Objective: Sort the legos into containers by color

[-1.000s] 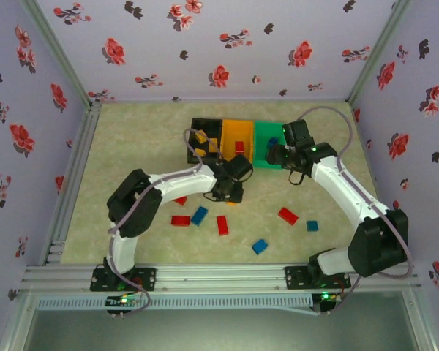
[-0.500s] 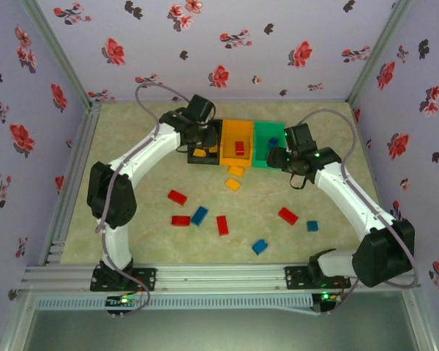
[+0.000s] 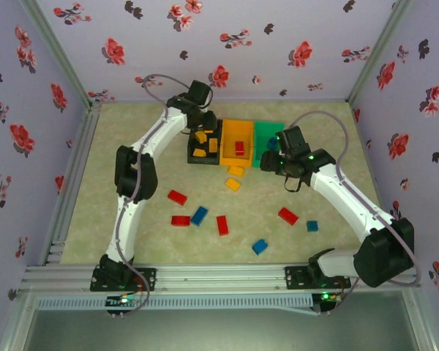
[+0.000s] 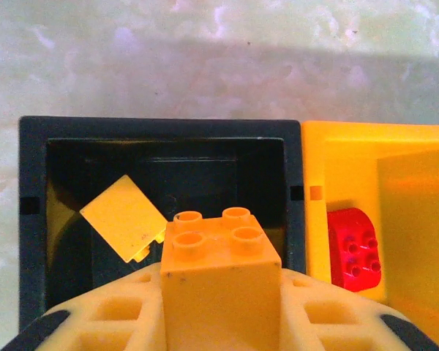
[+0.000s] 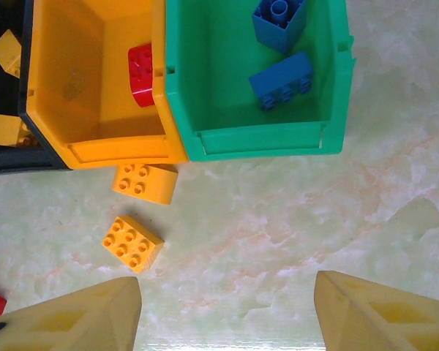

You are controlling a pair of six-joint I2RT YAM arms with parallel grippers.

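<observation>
Yellow-orange brick (image 4: 218, 259), studs up, clamped between the fingers of my left gripper (image 4: 219, 314); it hangs over the open black bin (image 4: 29, 219). Wrist view: a second yellow-orange piece (image 4: 123, 217) lies tilted on that bin's floor, left of the held one. From overhead a few yellow-orange pieces show inside the black bin; count unclear beside my arm.

Orange bin (image 3: 234, 131) sits flush against the black bin's right side. One red brick (image 4: 355, 248) inside it, studs showing. Green bin (image 5: 205, 73) sits flush against the orange bin's other side, so the three make one row. Two blue pieces in the green bin, both toward its right side: a longer blue brick (image 5: 282, 80) on the floor, and a squarer blue brick (image 5: 279, 20) partly cut by the frame edge.

My right gripper (image 5: 227, 292) is spread wide with nothing between the fingers, held above the bare table (image 5: 314, 205) just on the near side of the green bin.

Loose on the table, in front of the orange bin: a first stray yellow-orange brick (image 5: 144, 183) close against its front wall, and a second stray yellow-orange brick (image 5: 133, 243) just nearer to me. Further toward my bases, overhead view: four loose red bricks (image 3: 222, 224) and three loose blue bricks (image 3: 199, 215), scattered, well clear of the bins
</observation>
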